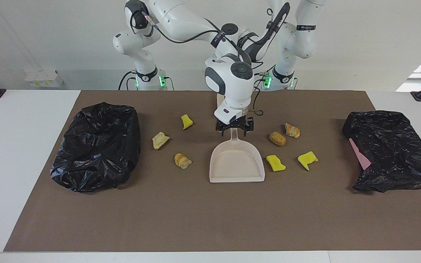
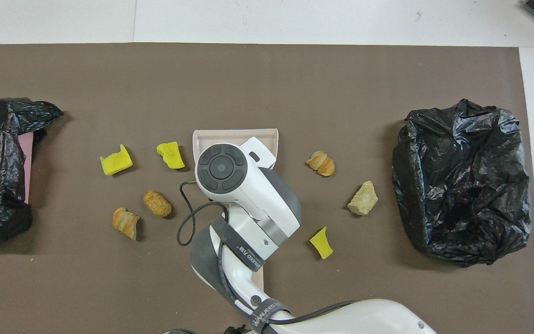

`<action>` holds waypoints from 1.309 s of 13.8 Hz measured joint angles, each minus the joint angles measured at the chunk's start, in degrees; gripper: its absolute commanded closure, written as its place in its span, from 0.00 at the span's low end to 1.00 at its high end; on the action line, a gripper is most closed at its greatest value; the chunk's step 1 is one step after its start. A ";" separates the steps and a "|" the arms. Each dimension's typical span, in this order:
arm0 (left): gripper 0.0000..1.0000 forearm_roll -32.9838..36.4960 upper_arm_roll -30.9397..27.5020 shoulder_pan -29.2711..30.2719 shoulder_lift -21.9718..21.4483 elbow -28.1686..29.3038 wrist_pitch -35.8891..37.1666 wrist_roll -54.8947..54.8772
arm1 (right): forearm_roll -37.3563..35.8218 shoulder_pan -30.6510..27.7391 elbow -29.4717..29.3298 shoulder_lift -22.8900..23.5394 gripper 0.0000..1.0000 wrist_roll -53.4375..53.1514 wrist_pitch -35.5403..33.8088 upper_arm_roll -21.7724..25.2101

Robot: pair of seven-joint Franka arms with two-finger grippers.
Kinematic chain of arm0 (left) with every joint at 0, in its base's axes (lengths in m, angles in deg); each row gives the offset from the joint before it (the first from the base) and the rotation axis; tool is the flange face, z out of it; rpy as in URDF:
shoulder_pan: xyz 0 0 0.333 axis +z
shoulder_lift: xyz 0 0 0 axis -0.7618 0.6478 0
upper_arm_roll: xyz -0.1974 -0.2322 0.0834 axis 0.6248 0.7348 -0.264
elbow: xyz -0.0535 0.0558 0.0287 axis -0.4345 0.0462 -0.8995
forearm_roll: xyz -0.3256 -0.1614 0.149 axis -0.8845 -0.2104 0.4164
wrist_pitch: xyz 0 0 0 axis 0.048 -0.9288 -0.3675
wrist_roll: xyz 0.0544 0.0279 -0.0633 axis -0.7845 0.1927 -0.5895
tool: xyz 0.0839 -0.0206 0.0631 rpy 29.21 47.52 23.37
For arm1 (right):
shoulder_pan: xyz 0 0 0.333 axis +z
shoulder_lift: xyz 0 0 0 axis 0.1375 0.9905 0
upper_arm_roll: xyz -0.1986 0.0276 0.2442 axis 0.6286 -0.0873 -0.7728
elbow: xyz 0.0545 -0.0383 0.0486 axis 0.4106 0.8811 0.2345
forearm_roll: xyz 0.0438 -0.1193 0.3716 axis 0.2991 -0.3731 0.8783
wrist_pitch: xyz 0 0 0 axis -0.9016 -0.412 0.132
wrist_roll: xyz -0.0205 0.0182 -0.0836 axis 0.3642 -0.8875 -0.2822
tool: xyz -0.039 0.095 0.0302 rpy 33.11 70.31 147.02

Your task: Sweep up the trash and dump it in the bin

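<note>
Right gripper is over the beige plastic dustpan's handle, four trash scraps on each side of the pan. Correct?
Not quite. The right gripper is over the beige plastic dustpan handle, but the scraps split four toward the left arm's end and three toward the right arm's end, seven in all. The overhead view shows it.

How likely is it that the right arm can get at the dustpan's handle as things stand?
Probably yes. The right gripper hangs directly over the dustpan's handle, jaws open to either side of it, and nothing appears to lie in between.
</note>
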 measured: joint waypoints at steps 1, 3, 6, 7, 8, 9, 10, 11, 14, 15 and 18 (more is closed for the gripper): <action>0.48 0.00 0.00 -0.01 -0.21 0.09 0.21 0.32 | -0.01 0.51 -0.09 0.43 0.00 0.00 0.27 0.01; 1.00 0.00 0.00 -0.02 -0.37 0.42 0.33 0.47 | -0.03 0.81 -0.06 0.62 0.00 0.03 0.48 0.01; 1.00 0.00 -0.01 -0.02 -0.72 0.93 0.35 0.62 | 0.01 0.74 0.30 0.70 0.04 0.25 0.48 0.14; 1.00 -0.01 -0.06 -0.02 -0.86 1.06 0.48 0.77 | 0.02 0.69 0.58 0.70 0.07 0.26 0.48 0.17; 1.00 -0.02 -0.19 -0.02 -0.99 1.12 0.91 1.19 | 0.07 0.67 0.94 0.70 0.09 0.27 0.48 0.18; 1.00 -0.04 -0.44 0.01 -1.19 1.12 1.58 2.53 | 0.23 0.67 1.38 0.70 0.11 0.27 0.48 0.18; 1.00 -0.06 -0.73 0.22 -1.53 1.14 2.69 4.52 | 0.38 0.67 1.80 0.70 0.14 0.27 0.48 0.17; 1.00 -0.06 -0.87 0.94 -2.07 1.15 4.24 6.08 | 0.47 0.67 2.09 0.70 0.19 0.27 0.48 0.17; 1.00 -0.07 -1.18 6.52 -5.24 1.15 10.47 7.44 | 2.02 0.66 2.66 0.70 0.33 0.27 0.48 0.17; 1.00 -0.07 -1.29 9.05 -6.61 1.16 12.81 7.69 | 2.72 0.66 2.80 0.68 0.34 0.27 0.48 0.17; 1.00 -0.07 -1.50 16.30 -10.06 1.23 18.45 8.02 | 4.72 0.64 2.98 0.62 0.76 0.28 0.45 0.17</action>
